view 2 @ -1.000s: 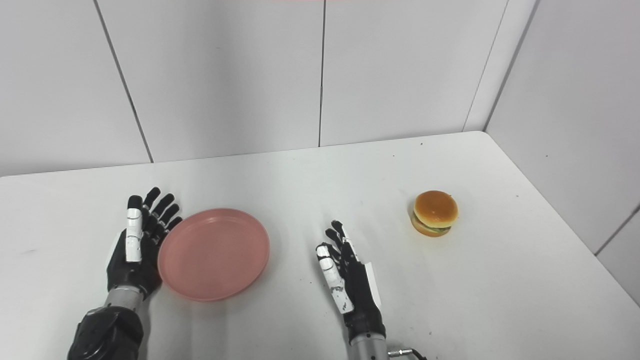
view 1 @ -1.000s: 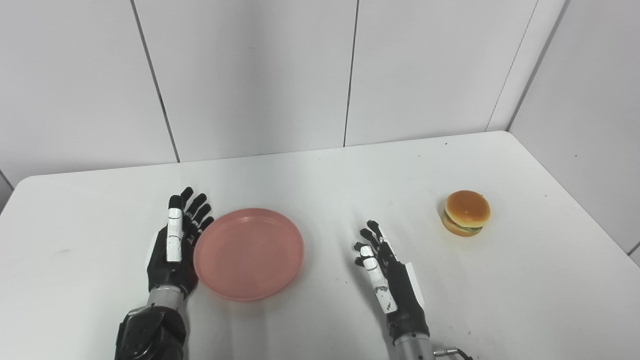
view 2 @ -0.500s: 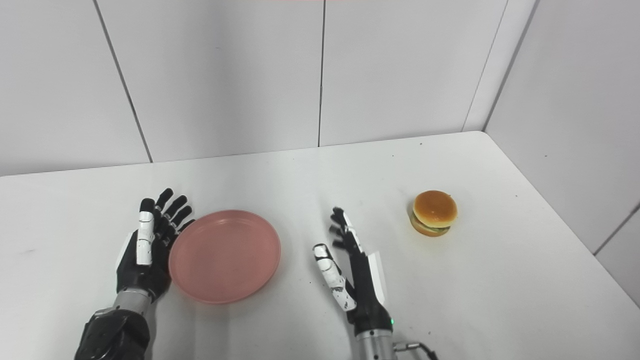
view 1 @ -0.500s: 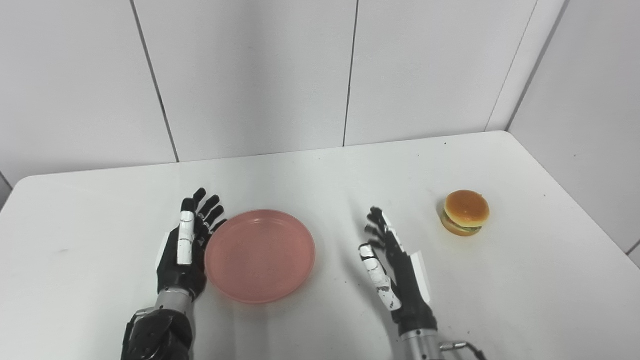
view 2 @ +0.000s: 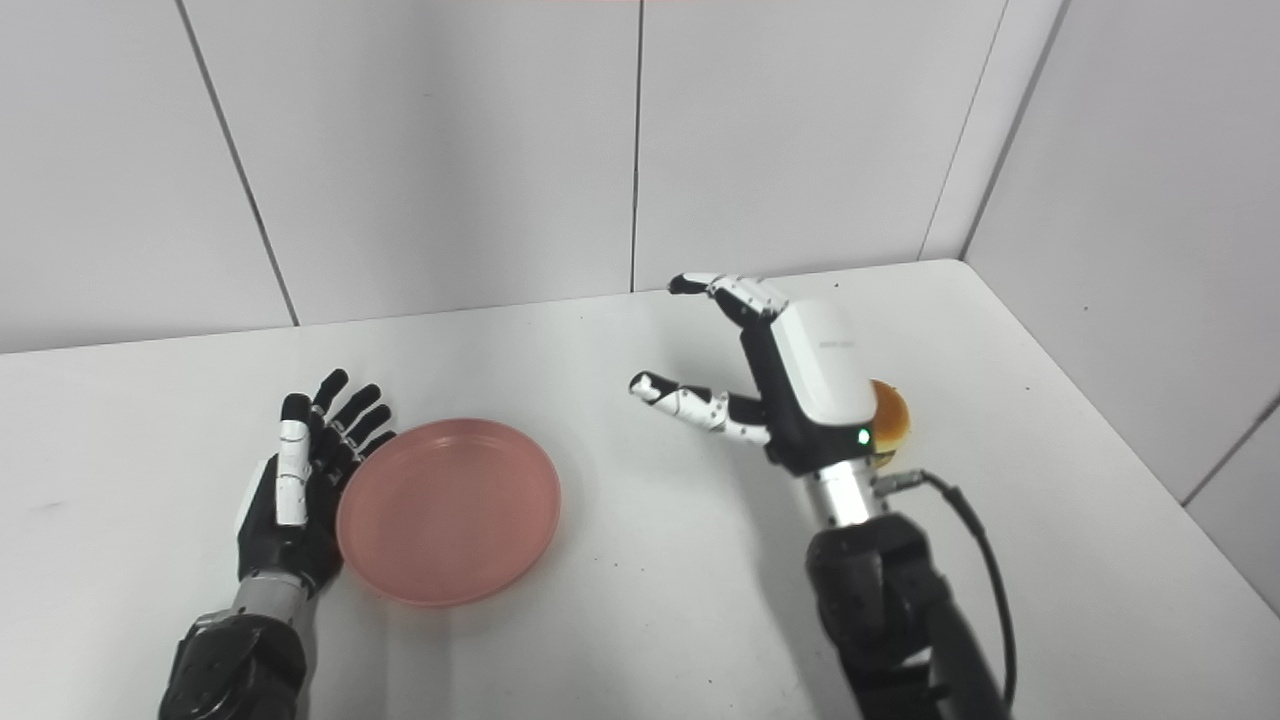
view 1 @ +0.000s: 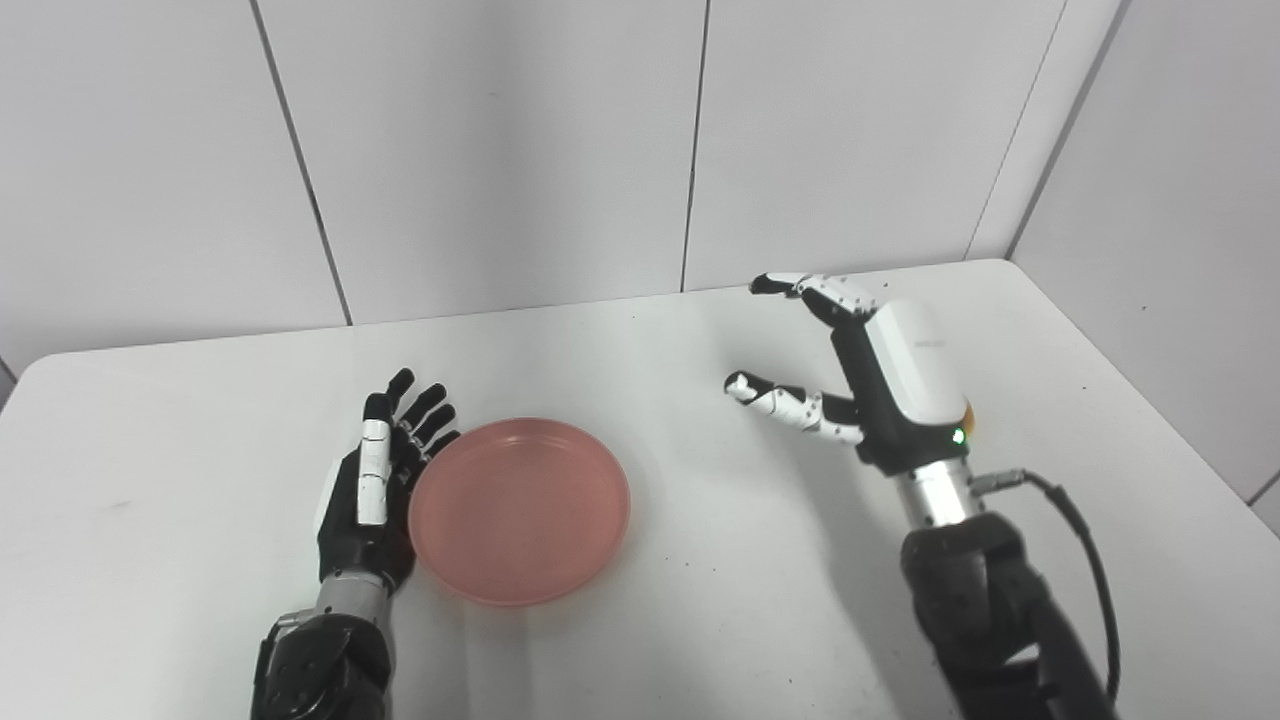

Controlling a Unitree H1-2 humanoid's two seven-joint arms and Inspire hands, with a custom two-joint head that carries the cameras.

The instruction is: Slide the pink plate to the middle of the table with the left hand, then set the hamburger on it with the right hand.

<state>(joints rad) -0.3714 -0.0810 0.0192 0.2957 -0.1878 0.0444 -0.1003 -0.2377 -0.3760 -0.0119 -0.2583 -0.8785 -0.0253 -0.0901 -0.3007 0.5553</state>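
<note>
A pink plate (view 1: 519, 508) lies flat on the white table (view 1: 640, 340), left of the middle. My left hand (view 1: 372, 488) rests open against the plate's left rim, fingers stretched forward. Raised above the table, my right hand (view 1: 870, 385) is open with its fingers spread and pointing left, and it holds nothing. It stands in front of the hamburger (view 2: 891, 421), so only a sliver of the orange bun shows past its right side. In the left eye view the bun (view 1: 968, 413) is nearly all hidden.
White wall panels close the table's far edge, and another wall (view 1: 1180, 200) runs along its right side. A black cable (view 1: 1085, 530) loops from the right wrist over the table.
My right hand has lifted off the table and swung up and right, now covering the hamburger. The plate and left hand slid right earlier and have since stayed put.
</note>
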